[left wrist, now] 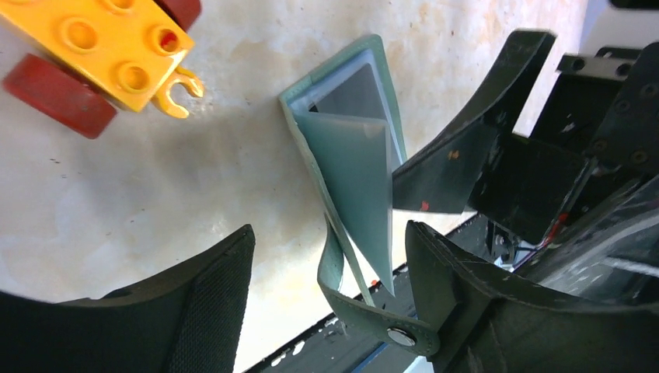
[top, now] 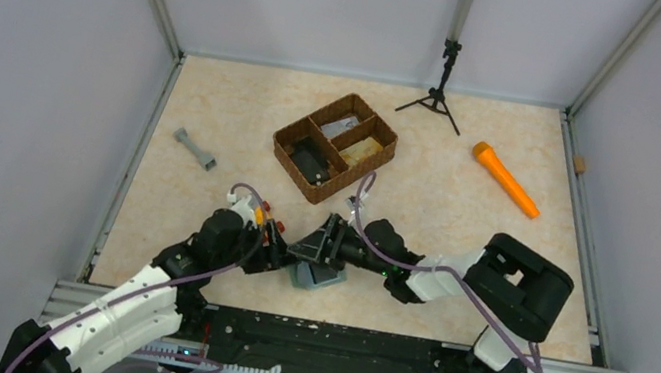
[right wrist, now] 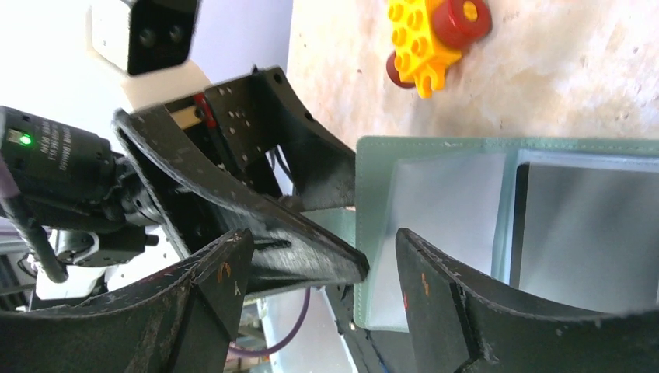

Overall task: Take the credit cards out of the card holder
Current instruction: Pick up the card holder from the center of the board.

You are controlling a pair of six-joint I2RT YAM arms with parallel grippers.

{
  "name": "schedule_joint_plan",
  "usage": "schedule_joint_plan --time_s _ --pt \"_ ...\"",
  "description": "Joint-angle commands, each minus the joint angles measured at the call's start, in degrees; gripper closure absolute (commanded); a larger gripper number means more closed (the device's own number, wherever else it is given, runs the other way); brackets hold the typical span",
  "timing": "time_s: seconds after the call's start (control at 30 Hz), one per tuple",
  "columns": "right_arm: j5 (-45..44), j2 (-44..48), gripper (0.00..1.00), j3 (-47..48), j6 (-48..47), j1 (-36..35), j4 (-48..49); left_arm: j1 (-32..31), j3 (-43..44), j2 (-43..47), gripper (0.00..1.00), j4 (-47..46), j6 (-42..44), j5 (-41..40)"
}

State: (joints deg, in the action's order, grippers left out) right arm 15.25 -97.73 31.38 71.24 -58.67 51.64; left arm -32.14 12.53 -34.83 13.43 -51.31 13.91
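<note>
Card holder (top: 317, 274) lies open on the table by the near edge, between both arms. Left gripper (left wrist: 322, 256): jaws wide, nothing pinched, one finger right by the holder's snap tab (left wrist: 400, 336). Right gripper (right wrist: 322, 241): also spread, straddling the holder's edge, no grip.

Risk imo: the fingers crowd each other at the holder, so they could clash or drag the whole holder instead of the card (right wrist: 583, 225).

Yellow toy block w/ red wheels (left wrist: 116, 54) sits just beyond the holder and could get bumped. Further beyond it are a brown woven basket (top: 347, 184), a grey piece (top: 195, 150) to its left, and an orange tool (top: 505, 179) and tripod (top: 438, 93) to its right.
</note>
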Motion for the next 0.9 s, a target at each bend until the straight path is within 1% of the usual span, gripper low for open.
schedule_joint_plan --time_s 0.0,0.13,0.2,0.27,0.37,0.43,0.5,0.63,0.77,0.8,0.87 --pt "-5.53 5.17 0.32 -0.46 -3.67 -0.59 -0.59 -0.94 1.71 0.18 0.27 -0.37 0.11 1.75" --pt "-7.82 7.17 0.49 -1.75 -4.35 -0.55 -2.01 -0.97 2.64 0.68 0.13 2.06 0.4 0.62" --pt "-8.18 6.99 0.62 -1.58 -4.36 -0.49 -3.07 -0.99 2.38 1.77 0.1 1.81 0.38 0.82" --pt "-8.86 6.56 0.73 -2.09 -4.18 -0.53 -2.76 -0.99 2.31 2.45 0.1 1.61 0.32 0.65" --pt "-11.16 7.31 0.84 -3.1 -4.57 -0.55 -3.23 -0.96 2.23 1.69 0.1 1.39 0.4 0.34" --pt "-12.85 8.6 0.94 -3.33 -5.76 -0.55 -5.51 -0.99 2.46 0.09 0.11 1.25 0.57 0.16" --pt "-14.32 10.0 1.0 -3.18 -7.25 -0.55 -8.5 -0.96 2.82 -1.49 0.11 1.04 1.01 0.21" --pt "-17.64 12.75 1.0 -2.53 -10.79 -0.62 -14.79 -0.99 3.56 -4.03 0.11 -0.2 1.5 0.67" --pt "-19.17 14.56 1.0 -0.3 -15.62 -0.56 -23.31 -0.94 3.91 -6.56 0.11 -1.47 1.65 -0.09" --pt "-19.58 14.98 1.0 0.1 -16.6 -0.57 -24.89 -0.95 3.9 -7.28 0.13 -1.66 1.51 -0.64" --pt "-20.66 15.91 1.0 0.36 -18.53 -0.61 -27.87 -0.96 3.58 -8.69 0.24 -2.31 1.56 -1.15"
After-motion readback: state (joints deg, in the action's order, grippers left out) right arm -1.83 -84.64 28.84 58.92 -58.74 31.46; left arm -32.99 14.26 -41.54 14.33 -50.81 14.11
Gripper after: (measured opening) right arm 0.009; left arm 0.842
